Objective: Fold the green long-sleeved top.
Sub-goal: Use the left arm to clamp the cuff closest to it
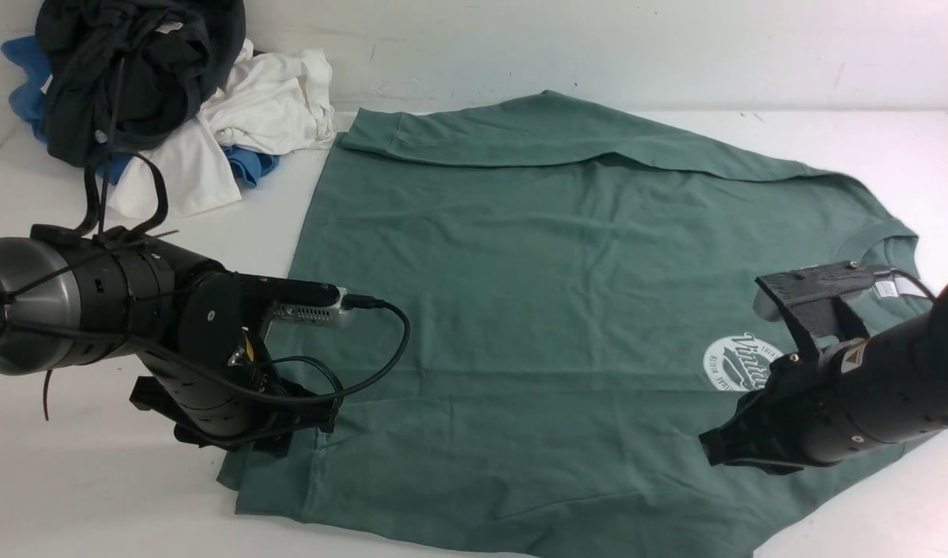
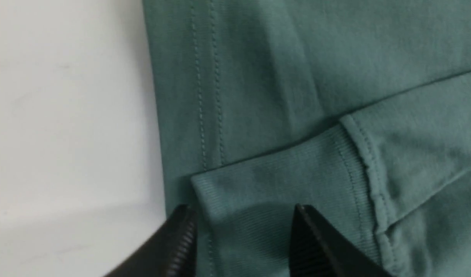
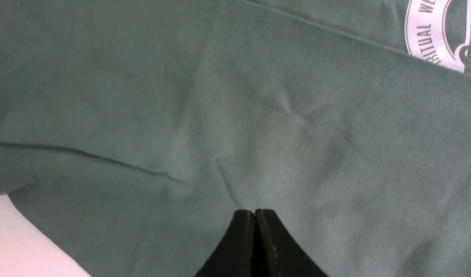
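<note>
Garment: the green long-sleeved top (image 1: 520, 310) lies spread chest-up on the desk (image 1: 94, 480), filling most of its middle and right. Its hem points to the robot's left and its neck to the right. The fabric is a matte sage jersey, smooth with shallow creases. The ribbed crew neck (image 1: 869, 236) carries a white neck label (image 1: 886, 288). A round white printed logo (image 1: 741, 363) sits on the chest. The far sleeve is folded in along the far edge.

Detail, left wrist view: the hem (image 2: 208, 96) shows two parallel rows of stitching. A finely ribbed cuff (image 2: 281, 173) lies over it, joined to its sleeve by a raised seam.

Left gripper (image 2: 241, 215): low at the near hem corner, black ridged jaws apart, the cuff's end lying between them.

Right gripper (image 3: 254, 211): jaws pressed together with nothing between them, just above plain fabric near the logo.

Surface: the desk is white and matte, bare at the near left.

Surroundings: a white, lightly scuffed wall (image 1: 598, 46) stands behind. At the far left corner sits a crumpled heap of a black garment (image 1: 125, 70), a white garment (image 1: 264, 108) and a blue garment (image 1: 24, 85), just beside the top's far hem corner.
</note>
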